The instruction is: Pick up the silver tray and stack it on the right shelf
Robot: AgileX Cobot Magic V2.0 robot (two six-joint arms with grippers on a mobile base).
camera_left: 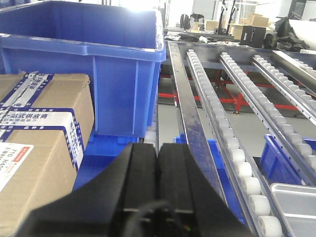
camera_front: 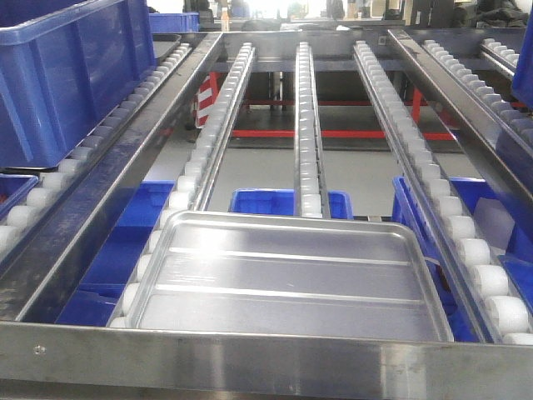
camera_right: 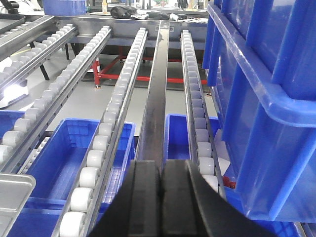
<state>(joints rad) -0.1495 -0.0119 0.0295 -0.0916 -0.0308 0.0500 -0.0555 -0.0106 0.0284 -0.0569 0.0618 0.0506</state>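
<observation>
The silver tray, shiny with two long ridges, lies flat on the white rollers just behind the front rail. One corner of the tray shows low right in the left wrist view, and another corner of the tray low left in the right wrist view. My left gripper is shut on nothing, left of the tray. My right gripper is shut on nothing, over a steel divider to the tray's right. Of the right shelf, only a roller track past that divider shows.
A big blue crate stands on the left rack, with cardboard boxes beside it. Blue crates fill the right side. More blue bins sit on the level under the rollers.
</observation>
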